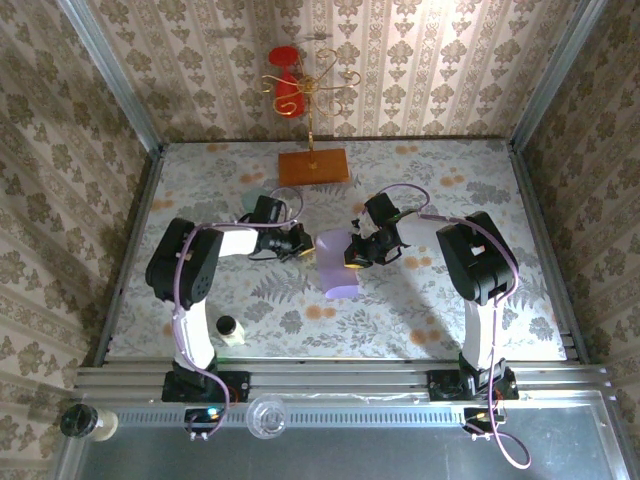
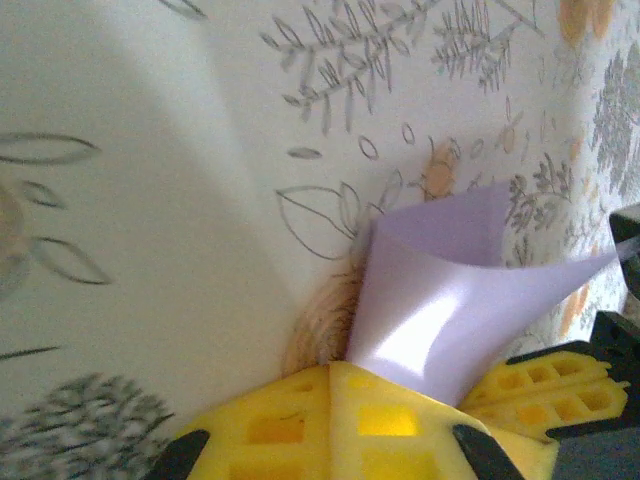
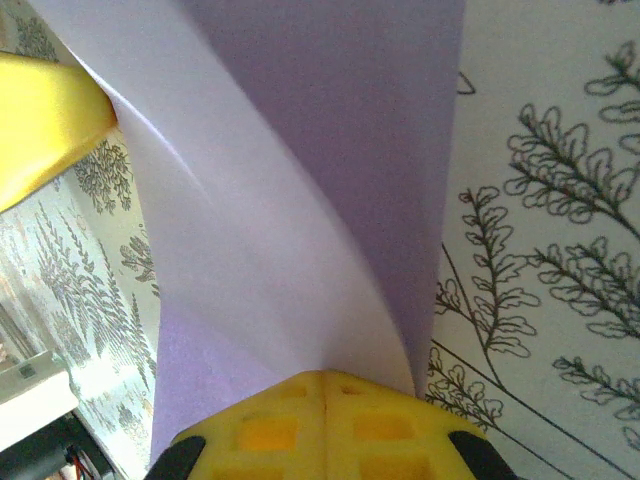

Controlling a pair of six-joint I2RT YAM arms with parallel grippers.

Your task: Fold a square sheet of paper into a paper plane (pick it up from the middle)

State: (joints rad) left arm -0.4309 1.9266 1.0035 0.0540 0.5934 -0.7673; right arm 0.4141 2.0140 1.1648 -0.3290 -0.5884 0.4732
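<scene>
The square sheet of paper (image 1: pixel 335 272), pale lilac, curls up off the patterned table between my two grippers. In the top view my left gripper (image 1: pixel 303 243) meets its upper left edge and my right gripper (image 1: pixel 352 258) its right side. In the left wrist view the sheet (image 2: pixel 450 290) narrows like a cone into my shut left gripper (image 2: pixel 335 366), with the right arm's yellow fingers (image 2: pixel 540 390) close beside it. In the right wrist view the paper (image 3: pixel 300 200) rises from my shut right gripper (image 3: pixel 325 376) toward the left arm's yellow finger (image 3: pixel 40 110). The paper plane is out of view.
An orange-brown wooden board (image 1: pixel 313 166) lies at the back centre, with a gold wire stand (image 1: pixel 310 90) behind it. A pale teal cup (image 1: pixel 252 201) sits by the left arm. A small bottle (image 1: pixel 228 330) stands near the front left edge.
</scene>
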